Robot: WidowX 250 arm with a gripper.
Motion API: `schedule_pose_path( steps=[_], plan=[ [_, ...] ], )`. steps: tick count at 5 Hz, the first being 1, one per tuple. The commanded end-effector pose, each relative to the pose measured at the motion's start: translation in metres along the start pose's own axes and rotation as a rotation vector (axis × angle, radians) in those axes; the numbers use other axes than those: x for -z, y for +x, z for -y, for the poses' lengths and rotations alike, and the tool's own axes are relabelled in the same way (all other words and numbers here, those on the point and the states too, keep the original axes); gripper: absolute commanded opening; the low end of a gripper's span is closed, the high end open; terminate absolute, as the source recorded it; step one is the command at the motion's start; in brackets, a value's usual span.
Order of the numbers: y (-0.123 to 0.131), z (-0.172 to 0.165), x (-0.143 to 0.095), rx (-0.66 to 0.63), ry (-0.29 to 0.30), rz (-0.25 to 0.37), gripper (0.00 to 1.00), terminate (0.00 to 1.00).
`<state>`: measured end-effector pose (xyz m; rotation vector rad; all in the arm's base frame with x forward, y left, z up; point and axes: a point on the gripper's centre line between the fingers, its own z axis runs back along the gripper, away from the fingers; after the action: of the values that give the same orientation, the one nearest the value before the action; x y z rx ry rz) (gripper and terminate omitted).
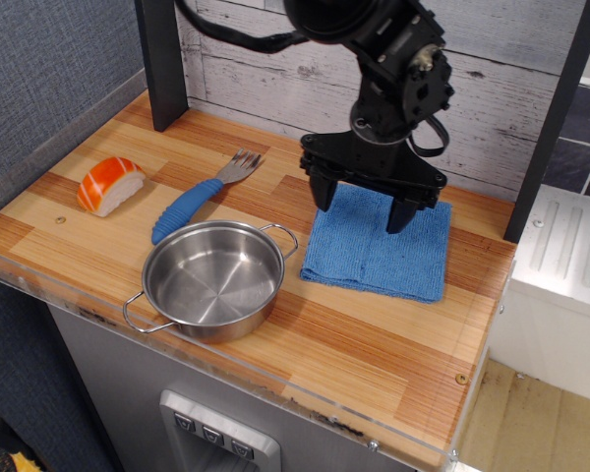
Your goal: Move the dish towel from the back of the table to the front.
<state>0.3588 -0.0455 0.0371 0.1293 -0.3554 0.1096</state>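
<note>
The dish towel (374, 251), a folded blue terry cloth, lies flat at the back right of the wooden table (354, 344). My black gripper (361, 209) hangs over the towel's back edge, open, with one finger (323, 193) near its back left corner and the other further right over the cloth. The fingertips are just above or at the cloth; I cannot tell whether they touch. The gripper holds nothing.
A steel pan (212, 279) stands at the front left, next to the towel's left edge. A blue-handled fork (199, 198) lies behind the pan. An orange-and-white sushi piece (109, 184) is at the far left. A dark post (160, 61) stands at the back left.
</note>
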Motion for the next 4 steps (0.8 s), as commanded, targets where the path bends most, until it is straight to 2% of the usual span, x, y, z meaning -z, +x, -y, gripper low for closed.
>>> schedule_pose_path(
  steps=[1, 3, 4],
  plan=[
    [-0.006, 0.014, 0.015, 0.031, -0.074, 0.02, 1.0, 0.0],
    [-0.052, 0.017, 0.031, 0.083, -0.106, -0.063, 1.0, 0.0],
    [-0.083, 0.018, 0.024, 0.144, -0.132, -0.082, 1.0, 0.0]
  ],
)
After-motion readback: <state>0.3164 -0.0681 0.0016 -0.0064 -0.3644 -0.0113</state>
